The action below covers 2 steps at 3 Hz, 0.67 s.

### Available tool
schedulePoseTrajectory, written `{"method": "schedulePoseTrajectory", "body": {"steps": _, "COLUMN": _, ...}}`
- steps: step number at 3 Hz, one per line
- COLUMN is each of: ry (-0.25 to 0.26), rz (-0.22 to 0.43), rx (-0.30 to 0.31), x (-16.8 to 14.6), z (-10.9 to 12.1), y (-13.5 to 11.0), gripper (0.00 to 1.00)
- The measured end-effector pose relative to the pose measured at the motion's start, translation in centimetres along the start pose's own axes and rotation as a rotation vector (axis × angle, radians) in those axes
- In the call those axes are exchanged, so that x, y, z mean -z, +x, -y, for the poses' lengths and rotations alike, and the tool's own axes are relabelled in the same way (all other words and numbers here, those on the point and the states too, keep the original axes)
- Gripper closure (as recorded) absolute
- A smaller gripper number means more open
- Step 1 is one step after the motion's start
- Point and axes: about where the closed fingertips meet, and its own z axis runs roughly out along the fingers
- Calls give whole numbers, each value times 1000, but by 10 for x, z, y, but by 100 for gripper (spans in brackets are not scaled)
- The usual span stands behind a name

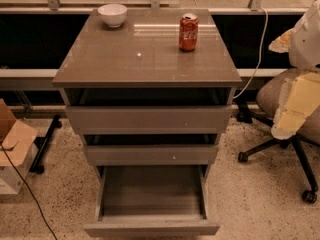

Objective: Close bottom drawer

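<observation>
Bottom drawer [151, 229] pulled far out at foot of cabinet [150, 59], front nearest camera. Gripper [296, 104] is probably the pale blurred shape at right edge, over chair [270, 96], well apart from drawer; fully open. Risks:
- Off-centre push skews drawer, jams runners.
- High approach strikes middle drawer [150, 155].
- Hard shove rocks cabinet, tips can [188, 32], shifts bowl [112, 15].

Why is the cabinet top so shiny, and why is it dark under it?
Camera view: the glossy cabinet top mirrors the bright strip behind it as pale glare near the can. Same view: the gap under that top lies in deep shadow, while the open bottom drawer is evenly lit. The gripper, at the right edge over the chair, looks pale.
</observation>
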Motion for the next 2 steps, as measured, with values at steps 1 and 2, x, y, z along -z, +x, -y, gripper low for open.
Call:
{"method": "schedulePoseTrajectory", "body": {"steps": 1, "ry": 0, "rz": 0, "rx": 0, "x": 0, "z": 0, "y": 0, "gripper": 0}}
{"method": "schedulePoseTrajectory", "body": {"steps": 2, "ry": 10, "rz": 3, "rx": 1, "x": 2, "z": 1, "y": -1, "gripper": 16}}
